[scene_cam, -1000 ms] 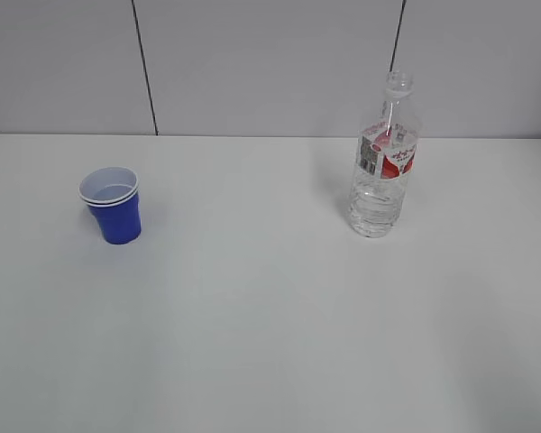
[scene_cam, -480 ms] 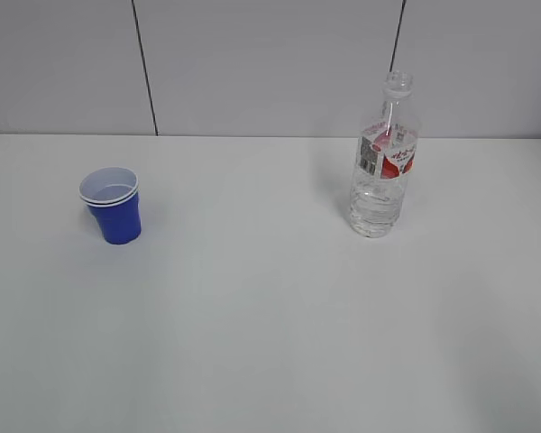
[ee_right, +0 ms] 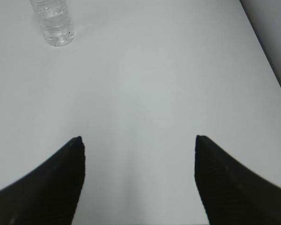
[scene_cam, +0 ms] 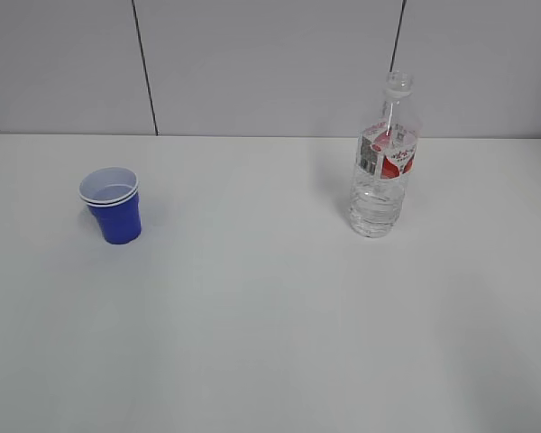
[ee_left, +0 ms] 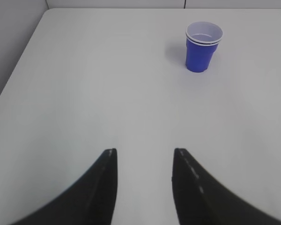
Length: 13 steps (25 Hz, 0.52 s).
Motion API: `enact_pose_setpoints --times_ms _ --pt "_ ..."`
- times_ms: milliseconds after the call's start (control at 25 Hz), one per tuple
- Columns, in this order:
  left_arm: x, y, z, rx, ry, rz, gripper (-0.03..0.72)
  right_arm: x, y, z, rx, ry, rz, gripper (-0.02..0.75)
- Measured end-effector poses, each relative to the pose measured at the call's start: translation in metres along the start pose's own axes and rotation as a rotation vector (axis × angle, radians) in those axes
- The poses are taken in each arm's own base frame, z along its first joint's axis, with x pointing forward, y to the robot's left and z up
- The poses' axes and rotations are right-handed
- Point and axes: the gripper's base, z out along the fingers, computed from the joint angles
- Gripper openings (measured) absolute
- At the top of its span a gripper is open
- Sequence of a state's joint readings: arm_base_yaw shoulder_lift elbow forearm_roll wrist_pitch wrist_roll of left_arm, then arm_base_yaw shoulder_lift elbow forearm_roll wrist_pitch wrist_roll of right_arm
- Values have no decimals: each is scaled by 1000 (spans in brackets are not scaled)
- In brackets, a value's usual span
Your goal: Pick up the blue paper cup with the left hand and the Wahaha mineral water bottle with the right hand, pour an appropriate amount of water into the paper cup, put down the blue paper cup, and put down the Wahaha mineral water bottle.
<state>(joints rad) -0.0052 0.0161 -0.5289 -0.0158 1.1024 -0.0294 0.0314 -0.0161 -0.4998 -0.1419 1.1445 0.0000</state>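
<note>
The blue paper cup (scene_cam: 114, 207) stands upright on the left of the white table; it also shows in the left wrist view (ee_left: 203, 45), far ahead and to the right. The Wahaha mineral water bottle (scene_cam: 384, 161) stands upright and capless at the right back, with clear water in its ribbed lower part. Only its base shows in the right wrist view (ee_right: 53, 22), far ahead at the upper left. My left gripper (ee_left: 144, 152) is open and empty above bare table. My right gripper (ee_right: 138, 138) is open wide and empty. Neither arm shows in the exterior view.
The white table (scene_cam: 270, 316) runs back to a grey panelled wall (scene_cam: 270, 63). The table's left edge (ee_left: 18, 65) shows in the left wrist view. Its right edge (ee_right: 267, 51) shows in the right wrist view.
</note>
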Motion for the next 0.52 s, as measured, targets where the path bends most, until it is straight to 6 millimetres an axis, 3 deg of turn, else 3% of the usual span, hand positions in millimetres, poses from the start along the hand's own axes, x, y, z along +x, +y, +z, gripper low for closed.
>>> enact_pose_setpoints --times_ms 520 --pt "0 0 0 0 0 0 299 0 0 0 0 0 0 548"
